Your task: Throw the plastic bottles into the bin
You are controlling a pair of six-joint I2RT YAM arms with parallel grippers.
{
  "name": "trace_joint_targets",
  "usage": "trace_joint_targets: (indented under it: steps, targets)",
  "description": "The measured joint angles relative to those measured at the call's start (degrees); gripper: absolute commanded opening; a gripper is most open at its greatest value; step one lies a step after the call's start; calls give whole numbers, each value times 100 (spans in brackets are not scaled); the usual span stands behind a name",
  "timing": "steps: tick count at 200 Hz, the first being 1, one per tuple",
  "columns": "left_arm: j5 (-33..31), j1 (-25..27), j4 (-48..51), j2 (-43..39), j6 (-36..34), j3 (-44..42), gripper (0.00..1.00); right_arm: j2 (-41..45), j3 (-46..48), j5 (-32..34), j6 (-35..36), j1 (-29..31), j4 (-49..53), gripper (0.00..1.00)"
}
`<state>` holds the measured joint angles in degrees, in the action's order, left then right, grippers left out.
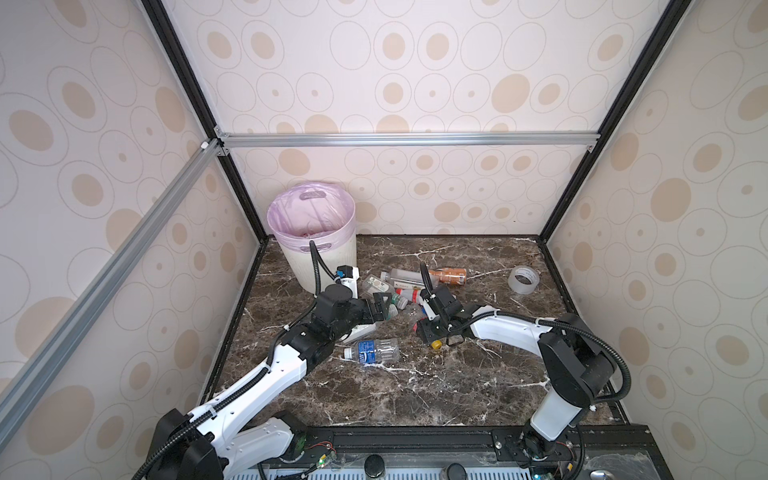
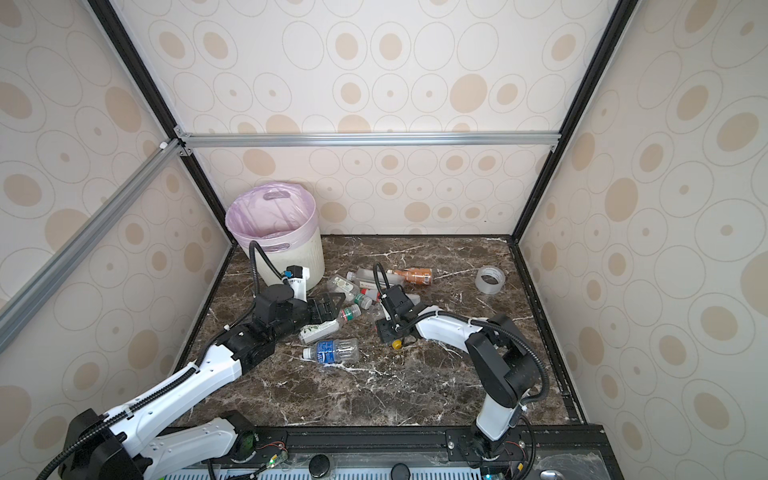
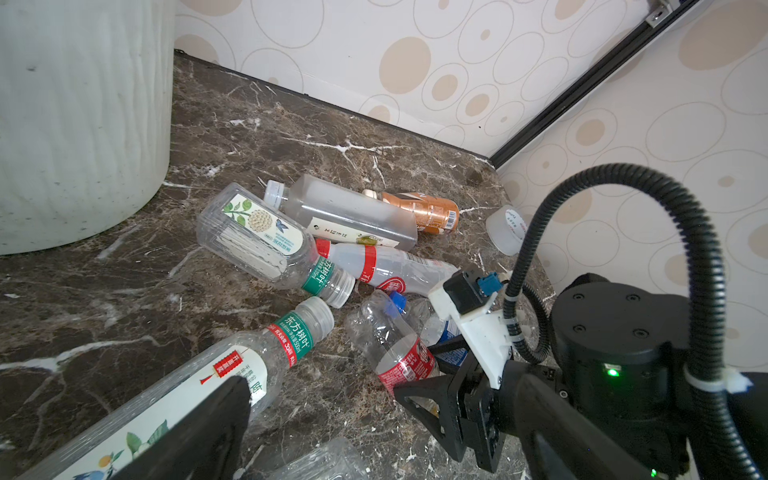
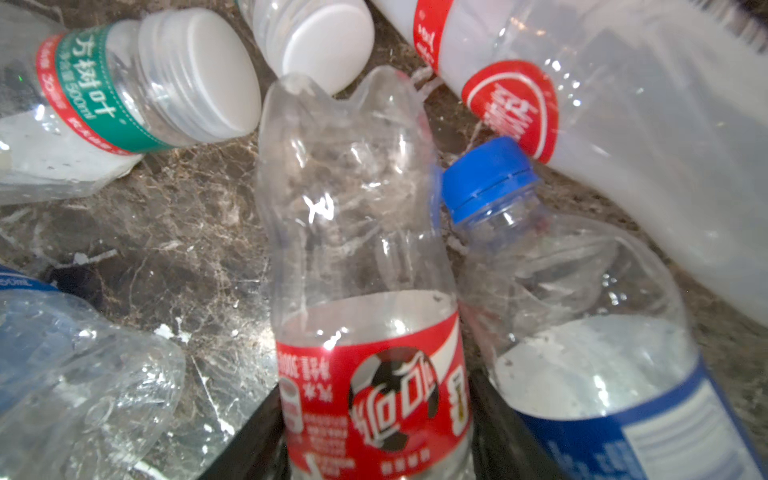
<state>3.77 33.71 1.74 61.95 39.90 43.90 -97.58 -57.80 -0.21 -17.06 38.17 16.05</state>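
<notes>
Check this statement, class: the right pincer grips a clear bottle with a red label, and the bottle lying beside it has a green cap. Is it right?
Not quite: the right wrist view shows a blue cap, not a green one, on the neighbouring blue-labelled bottle. The rest holds: the right pincer grips the clear red-labelled bottle.

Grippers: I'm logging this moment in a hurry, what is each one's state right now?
The left gripper is open, holding nothing.
The right gripper is closed on the red-label bottle.
</notes>
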Motion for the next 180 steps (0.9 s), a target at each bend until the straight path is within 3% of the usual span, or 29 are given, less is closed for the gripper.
trace_joint_targets:
  steps: [180]
  targets:
    - [28, 0, 2, 129, 20, 4, 99, 295, 0, -92, 66, -133, 238, 61]
